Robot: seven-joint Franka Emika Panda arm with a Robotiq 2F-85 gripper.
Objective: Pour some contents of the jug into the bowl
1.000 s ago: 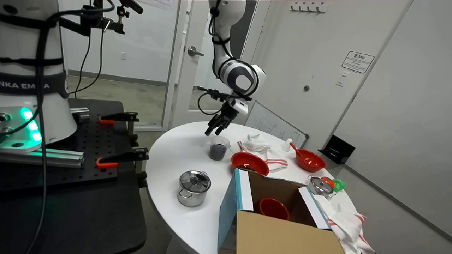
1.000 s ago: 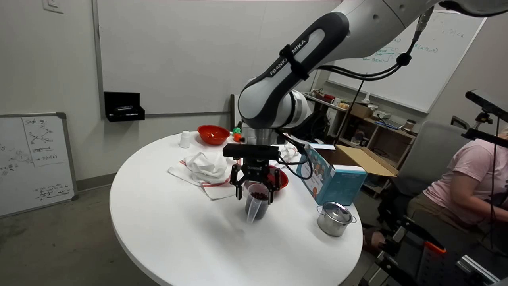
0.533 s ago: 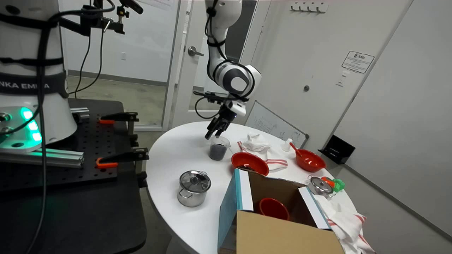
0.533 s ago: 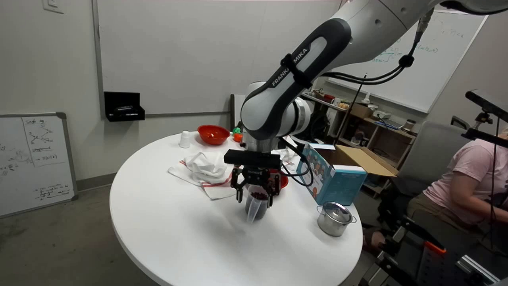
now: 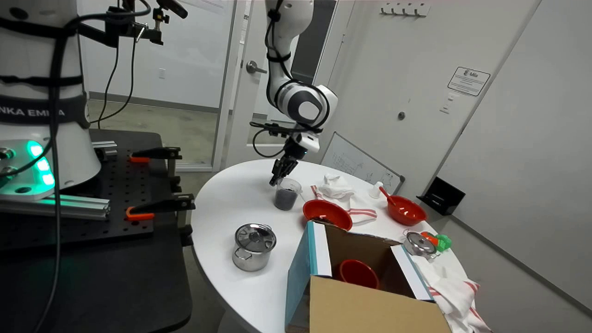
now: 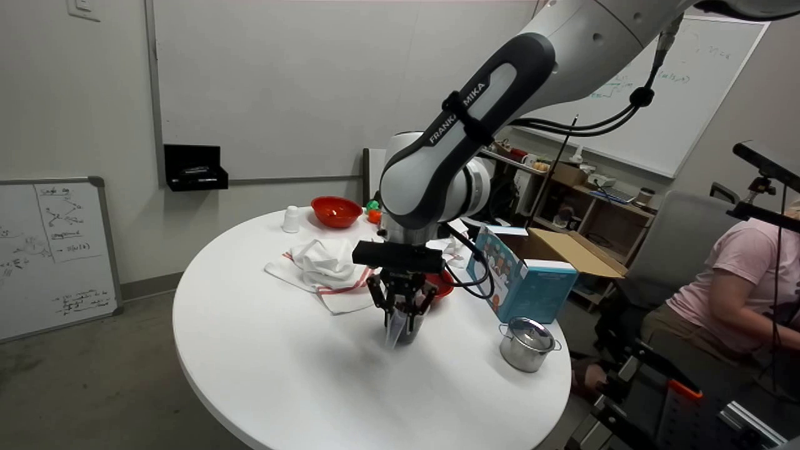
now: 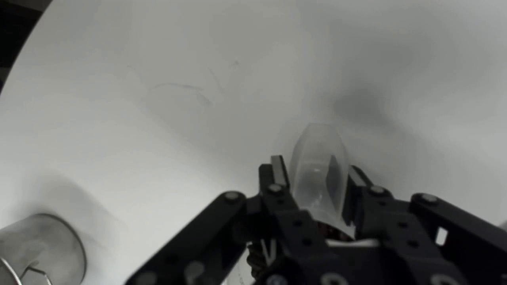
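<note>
The jug (image 5: 286, 199) is a translucent cup filled with dark contents, upright on the white table in both exterior views. Its broad clear handle (image 7: 317, 174) fills the space between my fingers in the wrist view. My gripper (image 7: 317, 165) has a finger on each side of that handle, both against it or very nearly so; it looks shut on the jug. Dark red pieces show inside the jug's rim just below. The red bowl (image 5: 334, 209) stands close to the jug, with some dark pieces in it; in an exterior view my gripper partly covers the bowl (image 6: 441, 287).
A lidded metal pot (image 5: 249, 260) stands near the table's edge. An open cardboard box (image 5: 370, 305) is right beside the red bowl. A crumpled white cloth (image 6: 325, 262) lies beside the jug. Farther back sits another red bowl (image 6: 336, 212).
My gripper has come down slightly to the jug, and its fingers have closed in from wide apart onto the handle. The jug and handle have shifted a little.
</note>
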